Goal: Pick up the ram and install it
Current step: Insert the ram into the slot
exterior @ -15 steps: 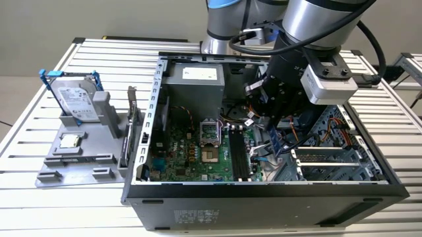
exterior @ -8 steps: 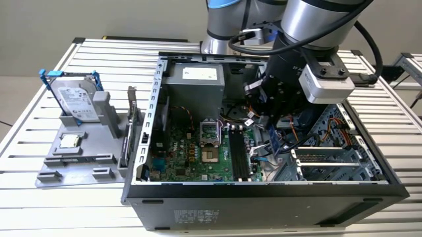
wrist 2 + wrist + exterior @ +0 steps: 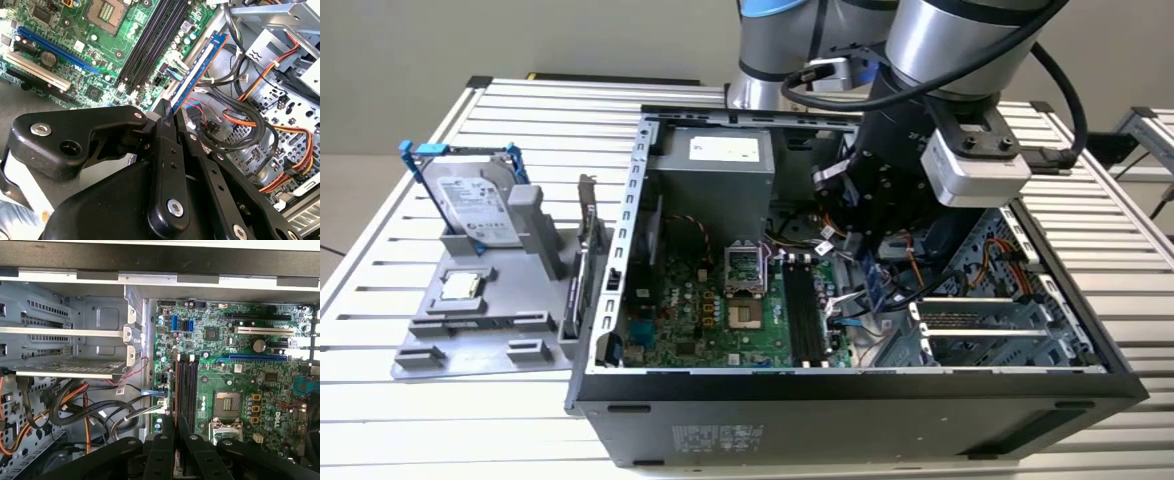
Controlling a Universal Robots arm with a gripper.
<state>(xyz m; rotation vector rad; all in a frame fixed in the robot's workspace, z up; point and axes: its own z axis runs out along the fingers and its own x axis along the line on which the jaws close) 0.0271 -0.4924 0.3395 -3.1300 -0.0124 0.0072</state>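
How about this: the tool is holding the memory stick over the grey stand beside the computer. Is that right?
Not quite. The tool is holding the memory stick, but inside the open computer, by the black slots on the green board, not over the grey stand. The second wrist view shows it.

Arm [image 3: 958,40] angled down from above, wrist vertical; pincer [image 3: 167,114] pointing downward, clamped on ram [image 3: 197,70].
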